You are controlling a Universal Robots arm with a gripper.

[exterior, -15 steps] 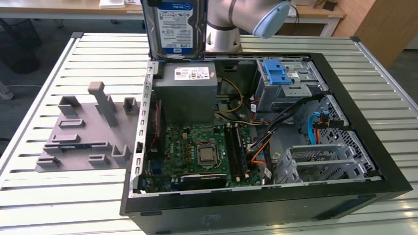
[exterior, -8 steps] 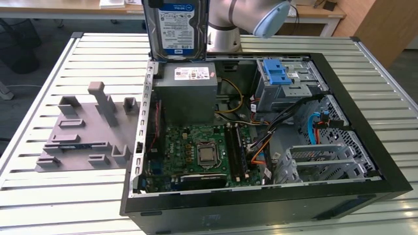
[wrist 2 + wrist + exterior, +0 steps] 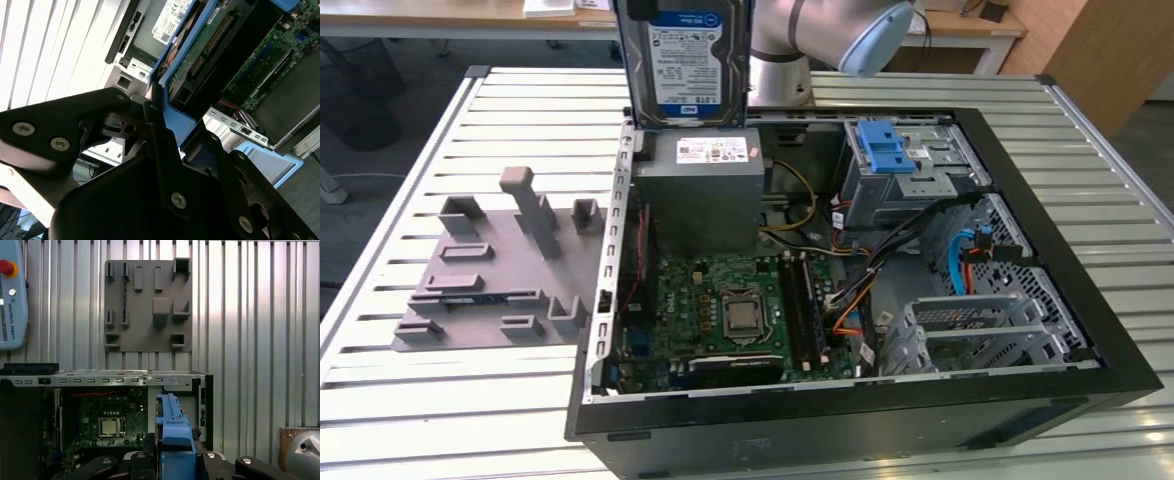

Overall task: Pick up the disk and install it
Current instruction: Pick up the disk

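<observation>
The disk [image 3: 683, 60] hangs upright above the back edge of the open computer case [image 3: 1067, 300], its blue-and-white label facing the exterior camera. In the second wrist view my gripper [image 3: 165, 125] is shut on the disk [image 3: 200, 55], with the black fingers [image 3: 155, 130] clamping its blue rail and its green circuit board showing beyond. The first wrist view has the disk [image 3: 175, 435] edge-on, held in the gripper [image 3: 175, 462] above the case wall. Directly below it sits the grey power supply box [image 3: 700, 190].
A metal drive cage with a blue bracket [image 3: 887, 150] stands at the case's back right, and a second cage [image 3: 981, 335] at the front right. The motherboard [image 3: 734, 310] lies to the left of them. A grey fixture plate [image 3: 494, 270] rests on the slatted table at the exterior view's left.
</observation>
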